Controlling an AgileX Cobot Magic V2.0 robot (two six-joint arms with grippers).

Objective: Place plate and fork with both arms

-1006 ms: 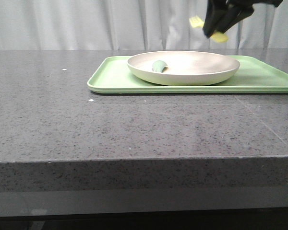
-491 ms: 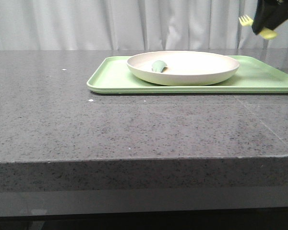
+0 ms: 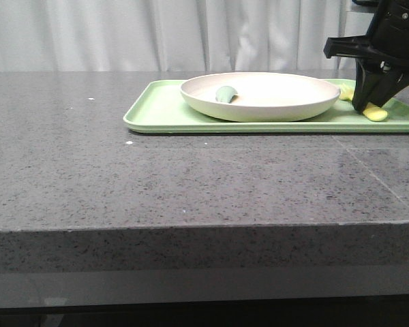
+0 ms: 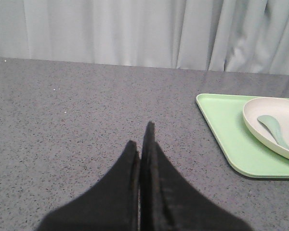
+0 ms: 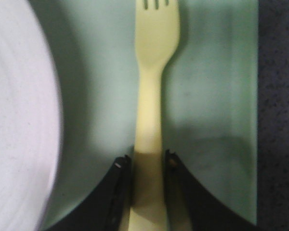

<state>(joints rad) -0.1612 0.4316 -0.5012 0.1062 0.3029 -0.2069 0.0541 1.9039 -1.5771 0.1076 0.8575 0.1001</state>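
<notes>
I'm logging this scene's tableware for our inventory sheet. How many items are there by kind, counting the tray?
Trays: 1, the light green tray
Plates: 1, the off-white plate
Forks: 1, the pale yellow fork, held by the right gripper
Grey-green pieces: 1, the grey-green piece lying in the plate
Total: 4

A: Bench [image 3: 191, 184] surface noted: dark grey speckled stone, a few white flecks toward its left side. White curtain [image 3: 157, 34] hangs behind it.

B: Tray [image 3: 163, 109]: flat, rectangular, light green, lying on the far right part of the bench.

A: And the small rounded grey-green piece [image 3: 225, 94]?

B: Above the tray's left half, well apart from the bench's front edge.
</notes>
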